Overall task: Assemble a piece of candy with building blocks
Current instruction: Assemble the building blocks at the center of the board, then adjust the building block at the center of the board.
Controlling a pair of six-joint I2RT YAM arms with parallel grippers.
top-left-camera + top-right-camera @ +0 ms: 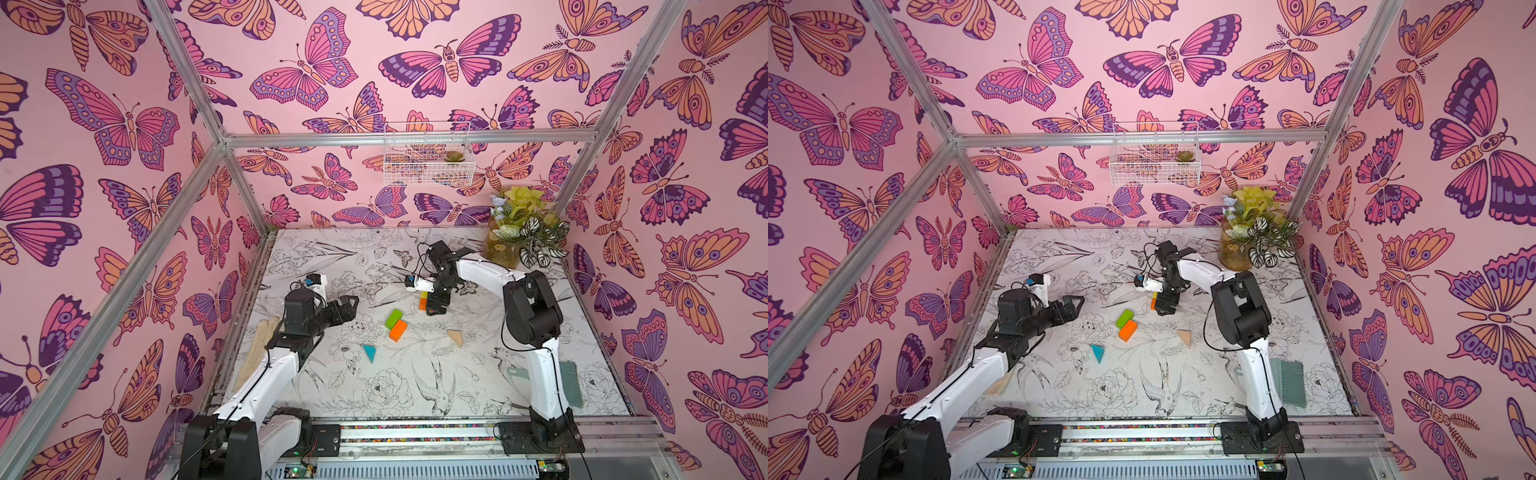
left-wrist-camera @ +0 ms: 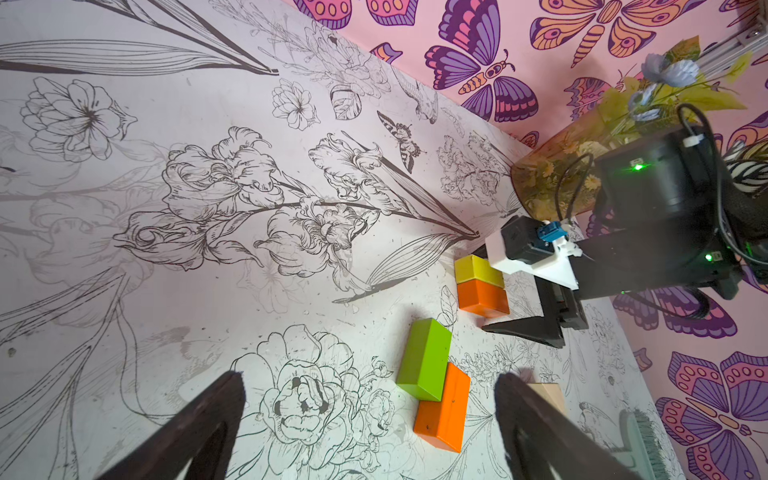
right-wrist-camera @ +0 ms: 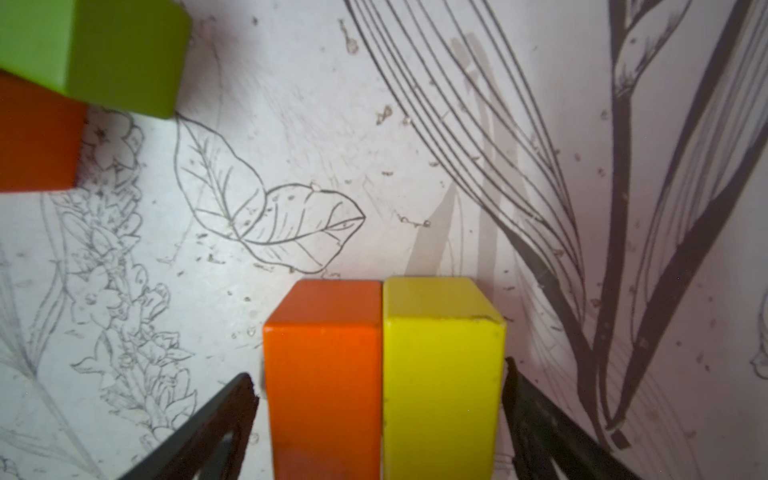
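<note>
Orange brick [image 3: 324, 374], yellow brick [image 3: 440, 374] betw spread R gripper [image 3: 378, 370], maybe touching; L gripper [image 2: 370, 376] spread

Both top views high, looking down on table [image 1: 332, 382]; wrist views close, sharing yellow brick [image 2: 476, 269].

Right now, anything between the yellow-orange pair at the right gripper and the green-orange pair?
Nothing visible. Only bare table separates the yellow block and orange block, straddled by the right gripper, from the green block and second orange block. The left gripper sits outside that gap.
</note>
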